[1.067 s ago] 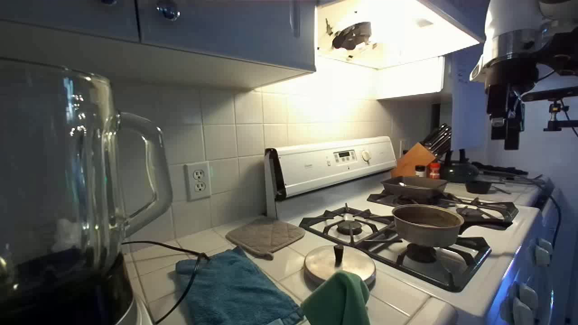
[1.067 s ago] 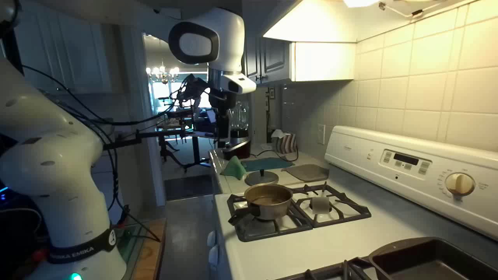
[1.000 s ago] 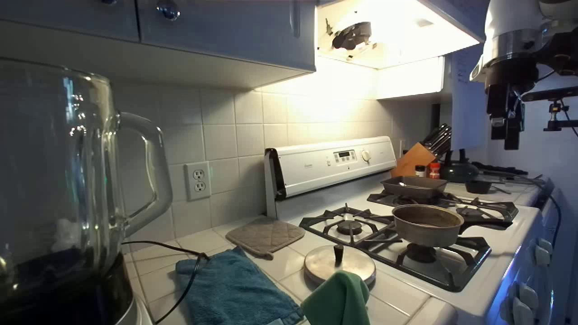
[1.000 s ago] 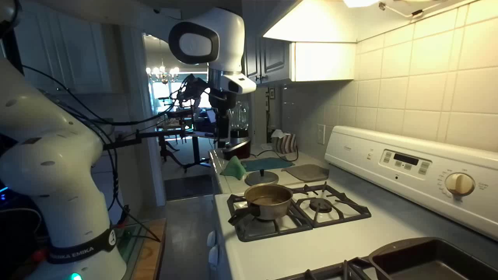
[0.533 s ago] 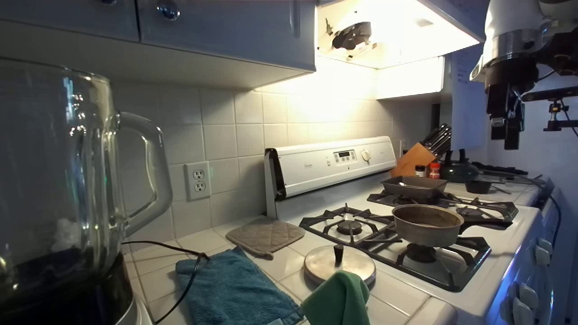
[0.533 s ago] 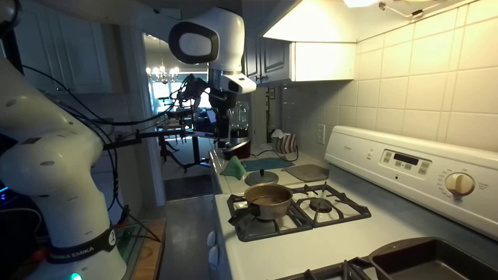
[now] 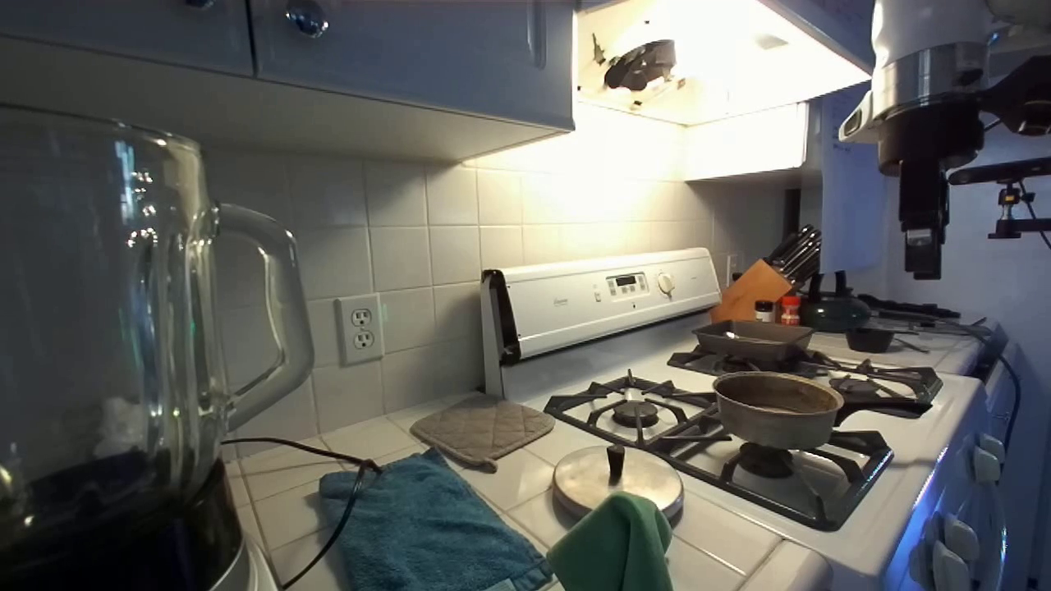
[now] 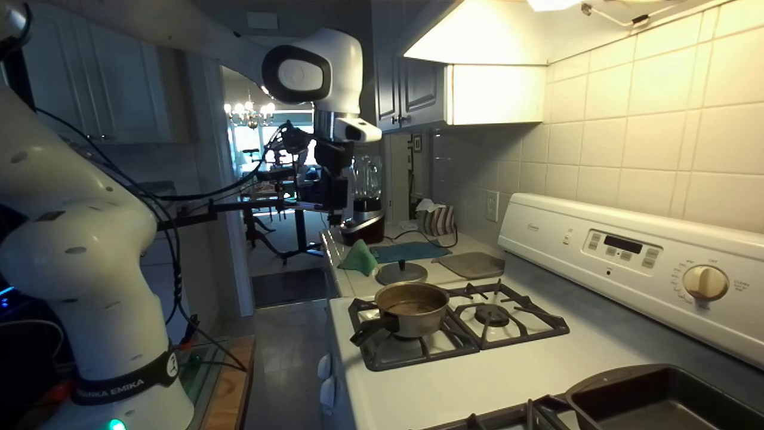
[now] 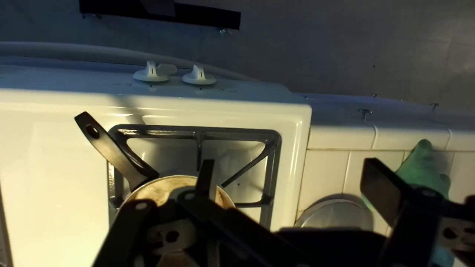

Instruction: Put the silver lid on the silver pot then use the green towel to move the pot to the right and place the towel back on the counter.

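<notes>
The silver pot [image 7: 776,419] with a dark handle stands uncovered on the front burner grate; it also shows in the wrist view [image 9: 159,189]. The round silver lid [image 7: 583,480] with a black knob lies on the tiled counter beside the stove; the wrist view shows part of it [image 9: 336,217]. The green towel [image 7: 616,542] stands bunched to a peak beside the lid, near the counter's front edge [image 8: 358,260]. My gripper [image 9: 292,181] is open and empty, pointing down high above the counter and stove. Its fingers hide part of the pot and towel in the wrist view.
A blue towel [image 7: 427,525], a grey pot holder [image 7: 484,428] and a glass blender [image 7: 123,328] with a cord are on the counter. A dark baking pan [image 7: 751,341] sits on the far burners. The lit hood [image 7: 731,74] hangs above the stove.
The arm has moved slightly lower, and the gripper has turned a little, so its fingers now overlap in an exterior view. The pot, lid and green towel have not moved.
</notes>
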